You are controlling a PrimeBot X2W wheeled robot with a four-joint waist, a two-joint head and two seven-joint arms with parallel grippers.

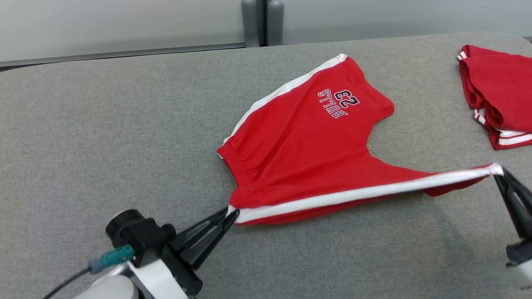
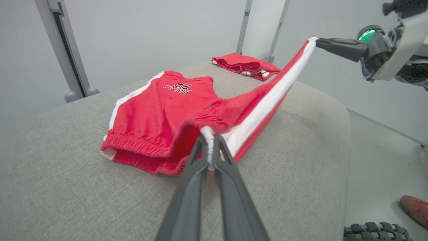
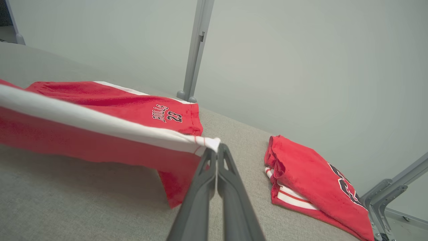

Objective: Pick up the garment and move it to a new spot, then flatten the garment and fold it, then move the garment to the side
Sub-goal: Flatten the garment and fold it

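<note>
Red shorts lie centrally on the desk. Their striped near edge runs left-right, stretched taut and raised: left jaws clenched on the waistband corner, right jaws on the hem corner.

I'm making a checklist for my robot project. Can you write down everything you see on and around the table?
Surface: grey fabric-covered table, smooth.
Job's things: red shorts with white side stripes and a "BULLS 23" print, far half lying flat, near striped edge lifted and stretched between both grippers.
Clutter: folded red-and-white garment at the table's right end, apart from the shorts.
Grippers: left gripper shut on the waistband corner; right gripper shut on the leg-hem corner.
Cables: dark cable with teal plug at the left wrist.
Surroundings: pale wall, grey posts; a reddish shoe on the floor.
</note>
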